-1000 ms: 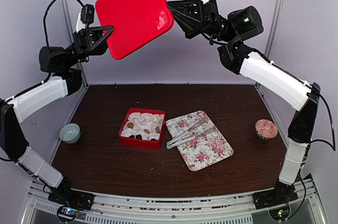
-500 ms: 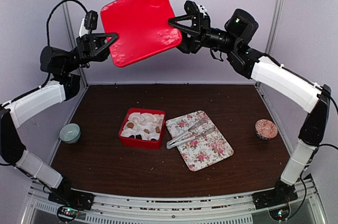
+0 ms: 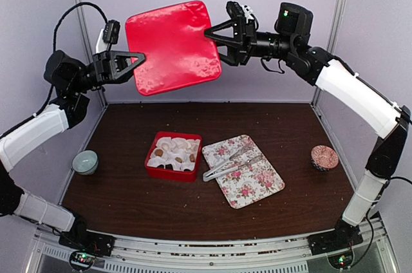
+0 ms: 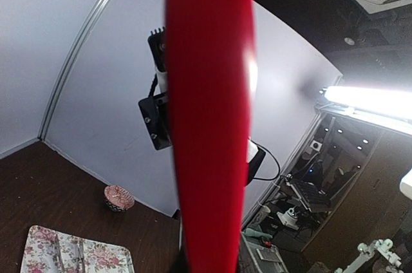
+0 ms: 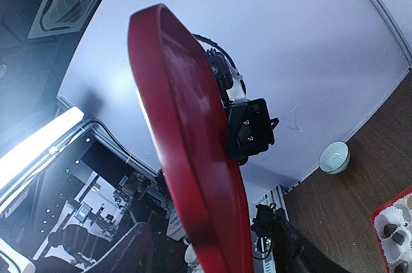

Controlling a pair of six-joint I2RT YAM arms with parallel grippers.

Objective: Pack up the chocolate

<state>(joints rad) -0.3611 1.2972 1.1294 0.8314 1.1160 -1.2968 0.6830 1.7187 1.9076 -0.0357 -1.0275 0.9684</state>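
Observation:
A square red lid (image 3: 172,44) hangs high above the table, tilted with its face toward the camera. My left gripper (image 3: 138,60) is shut on its left edge. My right gripper (image 3: 214,40) stands open with its fingers spread either side of the right edge. Both wrist views show the lid edge-on (image 4: 209,125) (image 5: 187,157), and it hides the left gripper's own fingers. Below it the red box (image 3: 153,169) holds white paper cups, some with chocolate (image 3: 158,152) in them: small brown and tan lumps. A corner of the box with dark lumps (image 5: 391,233) shows in the right wrist view.
Metal tongs (image 3: 228,162) lie on a rose-printed tray (image 3: 261,186) right of the box. A pale green bowl (image 3: 85,161) sits at the table's left edge and a patterned red bowl (image 3: 324,157) at the right edge. Walls enclose the back and sides.
The lid has come down and swung to a flatter, more level angle. The right gripper, which was closed on its right edge, has opened. The left gripper keeps its hold.

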